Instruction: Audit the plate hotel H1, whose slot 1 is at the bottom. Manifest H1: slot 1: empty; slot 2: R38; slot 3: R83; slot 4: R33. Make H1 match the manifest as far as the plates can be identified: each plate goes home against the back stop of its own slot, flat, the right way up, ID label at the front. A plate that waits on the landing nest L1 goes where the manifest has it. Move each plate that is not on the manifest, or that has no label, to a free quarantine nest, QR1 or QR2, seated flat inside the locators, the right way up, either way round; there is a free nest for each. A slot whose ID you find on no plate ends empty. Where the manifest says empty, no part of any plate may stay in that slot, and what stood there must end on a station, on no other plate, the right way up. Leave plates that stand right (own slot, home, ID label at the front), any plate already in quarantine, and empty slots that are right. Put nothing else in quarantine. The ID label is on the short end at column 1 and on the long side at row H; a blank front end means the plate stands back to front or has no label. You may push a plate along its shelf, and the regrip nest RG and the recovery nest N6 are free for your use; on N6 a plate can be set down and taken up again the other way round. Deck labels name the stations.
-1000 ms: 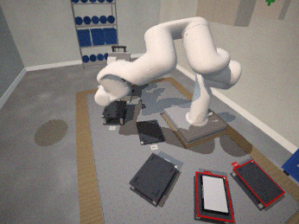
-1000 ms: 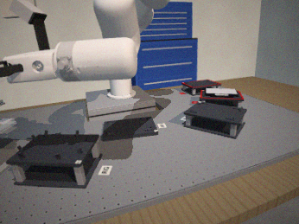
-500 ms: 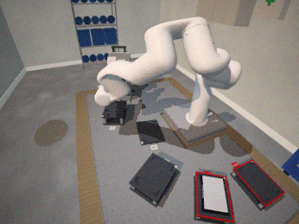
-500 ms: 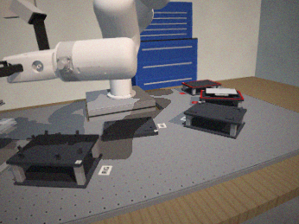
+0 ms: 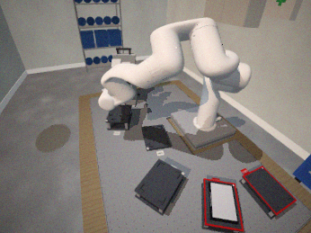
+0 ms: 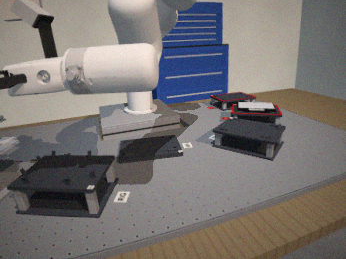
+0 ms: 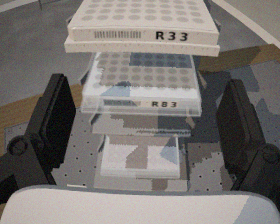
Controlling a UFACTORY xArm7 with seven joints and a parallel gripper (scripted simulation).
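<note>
In the wrist view my gripper (image 7: 146, 93) is open and empty, its two black fingers spread in front of the plate hotel H1. The top plate (image 7: 144, 16) is white and shows the label R33 at its front. Below it a clearer plate (image 7: 143, 85) shows the label R83. Below that, a lower plate (image 7: 143, 155) shows a blank front end; I cannot tell its slot. In the top view the arm hides the hotel and the fingers. In the exterior view the gripper (image 6: 6, 79) sits at the far left edge.
A red-framed quarantine nest (image 5: 222, 201) holds a white plate; the other red nest (image 5: 268, 190) is empty. A dark raised nest (image 5: 161, 185) stands at the front, the regrip nest (image 6: 62, 181) with its RG label (image 6: 121, 196) near the arm, and a flat dark nest (image 5: 155, 137) beside the robot base (image 5: 202, 129).
</note>
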